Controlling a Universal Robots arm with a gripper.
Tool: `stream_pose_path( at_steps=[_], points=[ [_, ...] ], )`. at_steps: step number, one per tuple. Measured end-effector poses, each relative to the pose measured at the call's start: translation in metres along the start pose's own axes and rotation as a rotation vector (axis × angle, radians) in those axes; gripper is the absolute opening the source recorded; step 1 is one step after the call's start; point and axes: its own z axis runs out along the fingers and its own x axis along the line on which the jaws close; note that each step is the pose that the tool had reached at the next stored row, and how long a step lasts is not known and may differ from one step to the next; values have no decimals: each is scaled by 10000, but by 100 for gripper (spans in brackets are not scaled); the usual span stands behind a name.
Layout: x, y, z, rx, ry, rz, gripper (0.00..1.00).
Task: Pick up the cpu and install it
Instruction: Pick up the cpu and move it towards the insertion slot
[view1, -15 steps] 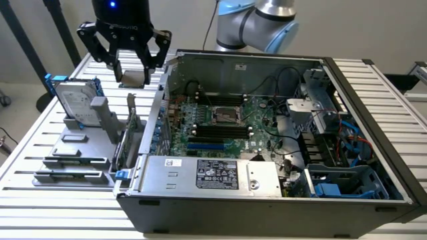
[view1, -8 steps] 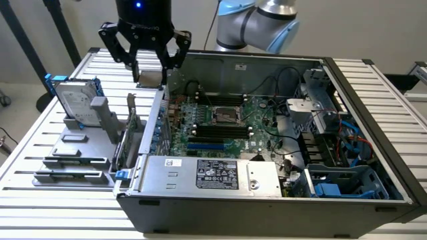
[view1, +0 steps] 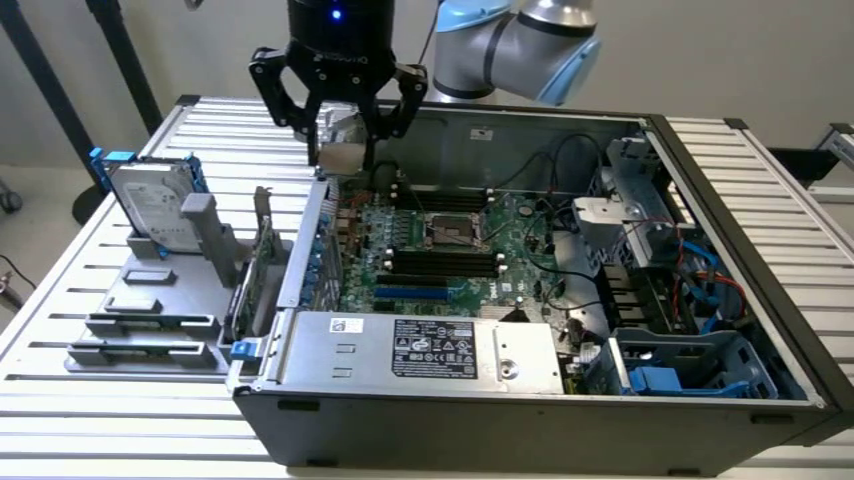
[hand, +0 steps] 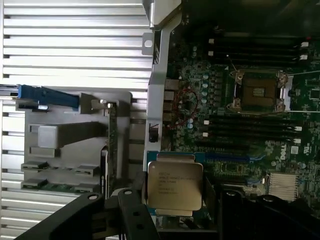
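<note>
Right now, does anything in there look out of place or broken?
Nothing looks broken or spilled. One odd thing: the cpu is not on the board but hangs in the tool, while its socket sits open and empty.

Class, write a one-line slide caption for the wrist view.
The gripper holds the cpu over the open computer case, with the empty motherboard socket in sight.

Metal top of cpu: few printed lines, too small to read. Black label on power supply: white print and marks, unreadable. Small white sticker beside it: unreadable too.
</note>
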Motion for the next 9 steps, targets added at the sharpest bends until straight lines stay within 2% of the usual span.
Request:
stream_pose_path(
  at_steps=[9],
  points=[
    [-393,206,141,0,2,0,55]
  ],
)
